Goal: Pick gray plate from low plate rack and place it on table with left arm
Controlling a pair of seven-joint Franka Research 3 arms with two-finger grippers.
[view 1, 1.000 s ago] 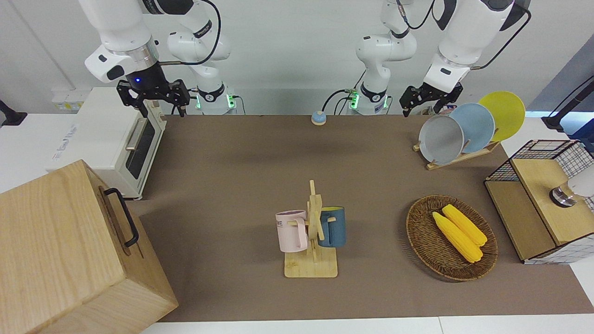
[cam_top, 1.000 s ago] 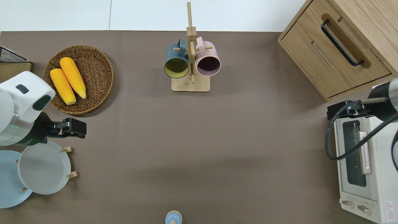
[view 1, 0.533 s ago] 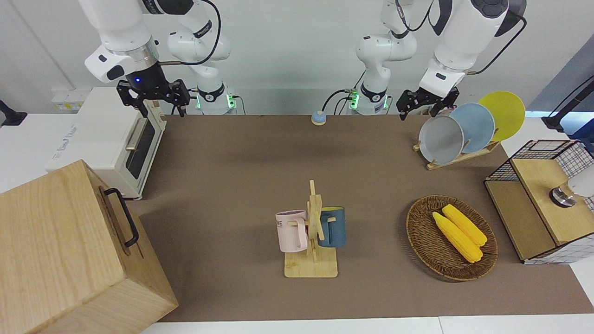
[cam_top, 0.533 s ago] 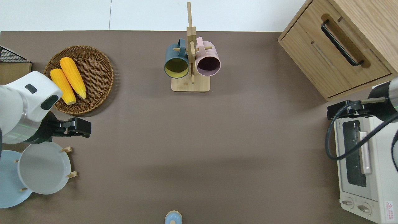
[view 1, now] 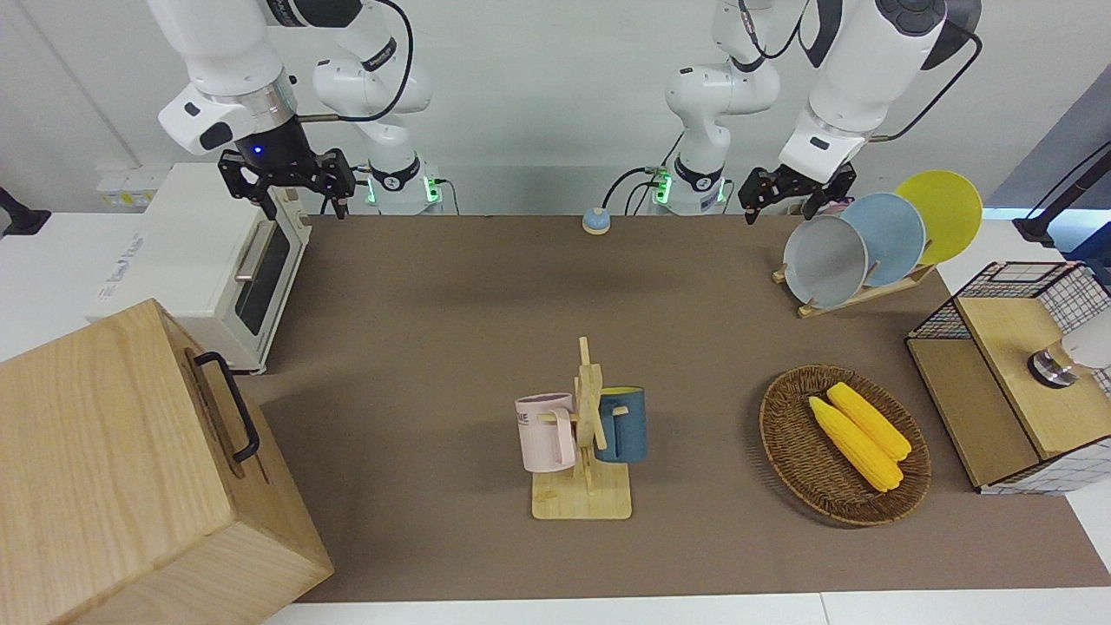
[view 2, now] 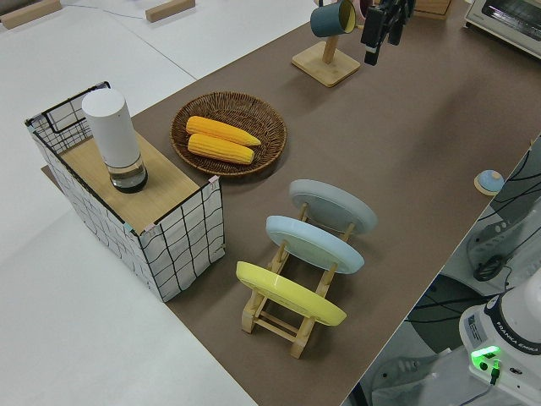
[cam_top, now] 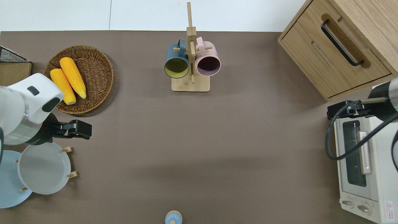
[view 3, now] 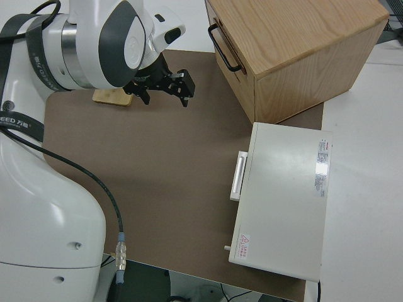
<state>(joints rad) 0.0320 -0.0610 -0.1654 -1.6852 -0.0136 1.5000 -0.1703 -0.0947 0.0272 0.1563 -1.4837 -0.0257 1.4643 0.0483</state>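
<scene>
The gray plate (view 1: 825, 260) leans in the low plate rack (view 1: 868, 293) as the plate closest to the table's middle; it also shows in the overhead view (cam_top: 43, 168) and the left side view (view 2: 332, 207). My left gripper (view 1: 781, 207) hangs open and empty in the air. In the overhead view the left gripper (cam_top: 81, 129) is over bare table (cam_top: 199, 140) between the wicker basket and the gray plate's rim. It touches nothing. My right gripper (view 1: 304, 201) is parked, open and empty.
A light-blue plate (view 1: 887, 239) and a yellow plate (view 1: 942, 213) stand in the same rack. A wicker basket (view 1: 785, 434) holds two corn cobs. A mug tree (view 1: 583, 451), a wire-and-wood box (view 1: 1015, 382), a wooden drawer cabinet (view 1: 130, 469) and a toaster oven (view 1: 200, 260) stand around.
My left gripper has shifted a little toward the middle of the table, off the gray plate's edge. The plates and the right arm have not moved.
</scene>
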